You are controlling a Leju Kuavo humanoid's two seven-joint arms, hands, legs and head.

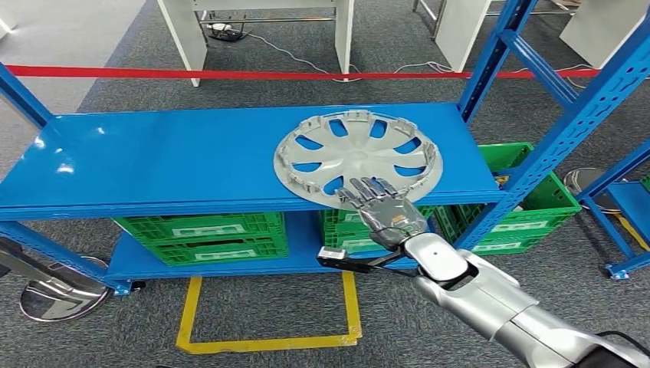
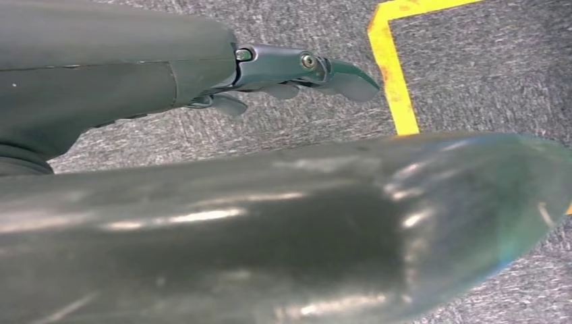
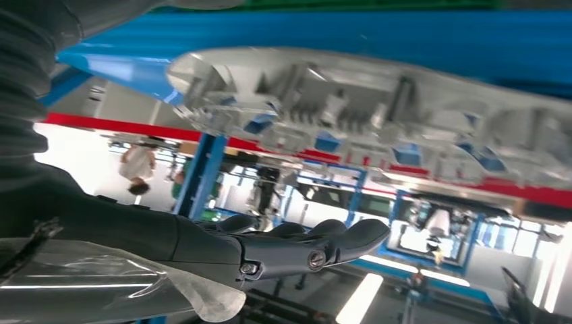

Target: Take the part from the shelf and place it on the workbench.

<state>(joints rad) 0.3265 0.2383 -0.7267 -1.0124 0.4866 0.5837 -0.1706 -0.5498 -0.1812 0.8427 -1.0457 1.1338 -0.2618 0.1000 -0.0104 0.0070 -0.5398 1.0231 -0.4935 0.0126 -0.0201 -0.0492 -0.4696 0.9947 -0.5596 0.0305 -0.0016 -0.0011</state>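
The part is a silver wheel cover [image 1: 356,157] with curved spokes, lying flat on the blue shelf [image 1: 153,161] toward its right end, its near rim overhanging the front edge. My right hand [image 1: 383,207] reaches up at that near rim with its fingers stretched over the edge. In the right wrist view the ribbed underside of the wheel cover [image 3: 378,115] shows a gap to the dark fingers [image 3: 324,246], which hold nothing. My left hand [image 2: 290,71] hangs over grey carpet, fingers loosely extended and empty.
Green crates [image 1: 203,238] fill the lower shelf, with another green crate [image 1: 529,199] to the right. Blue uprights [image 1: 567,130] frame the shelf's right end. Red barrier tape [image 1: 230,74] runs behind. Yellow floor tape [image 1: 264,341] marks the carpet in front; a round metal base [image 1: 54,287] stands at the left.
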